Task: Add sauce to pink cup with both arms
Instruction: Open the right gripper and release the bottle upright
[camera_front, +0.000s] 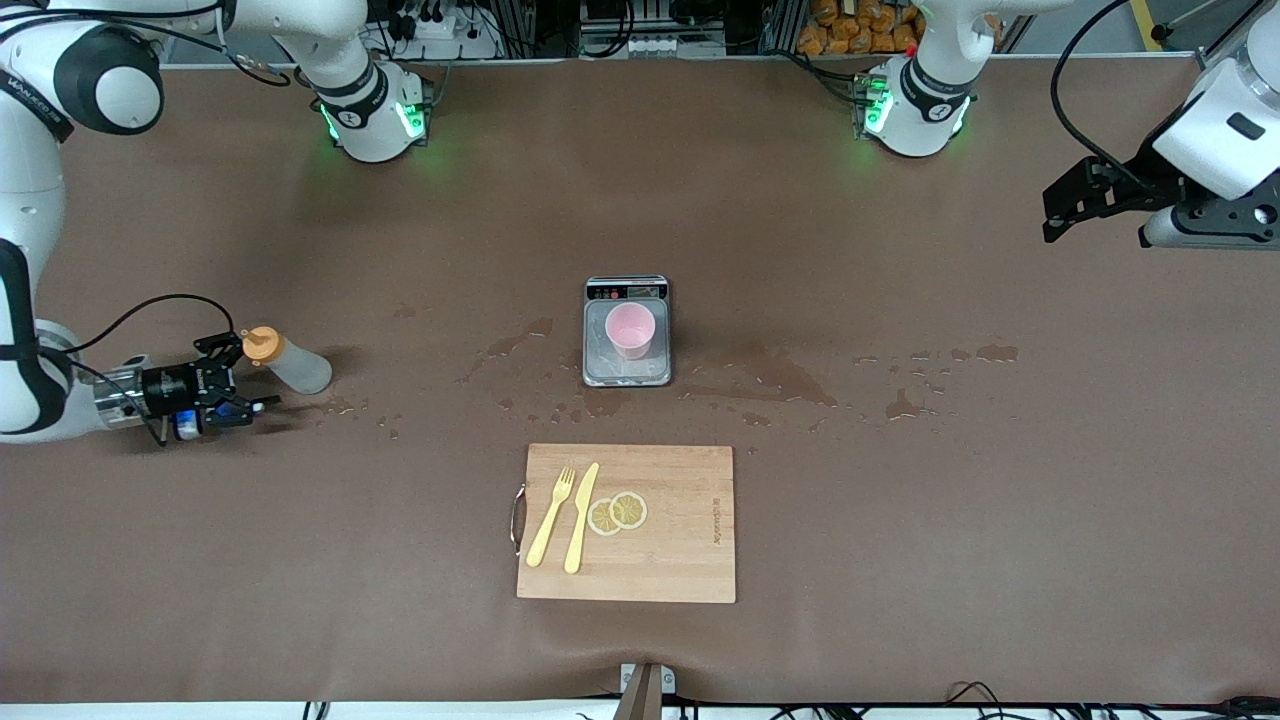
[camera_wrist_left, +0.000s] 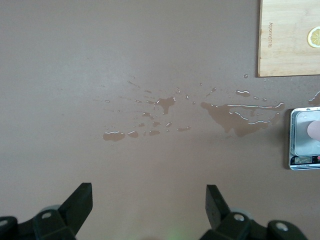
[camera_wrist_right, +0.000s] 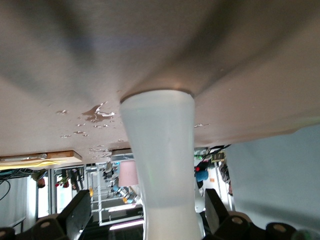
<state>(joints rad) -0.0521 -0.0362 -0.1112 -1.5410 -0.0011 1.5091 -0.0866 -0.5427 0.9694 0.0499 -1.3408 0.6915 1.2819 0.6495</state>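
The sauce bottle (camera_front: 295, 366), greyish-white with an orange cap, stands upright on the table at the right arm's end. My right gripper (camera_front: 238, 375) is level with it and open, one finger on either side of the bottle (camera_wrist_right: 162, 165) with gaps showing on both sides. The pink cup (camera_front: 630, 330) stands on a small scale (camera_front: 627, 377) at the table's middle; it also shows in the right wrist view (camera_wrist_right: 128, 173) and at the edge of the left wrist view (camera_wrist_left: 315, 131). My left gripper (camera_front: 1065, 207) is open and empty, raised over the left arm's end of the table (camera_wrist_left: 147, 195).
A wooden cutting board (camera_front: 680, 560) lies nearer to the front camera than the scale, with a yellow fork (camera_front: 551, 516), a yellow knife (camera_front: 581, 517) and lemon slices (camera_front: 617, 513) on it. Wet patches (camera_front: 770, 385) spread over the brown mat beside the scale.
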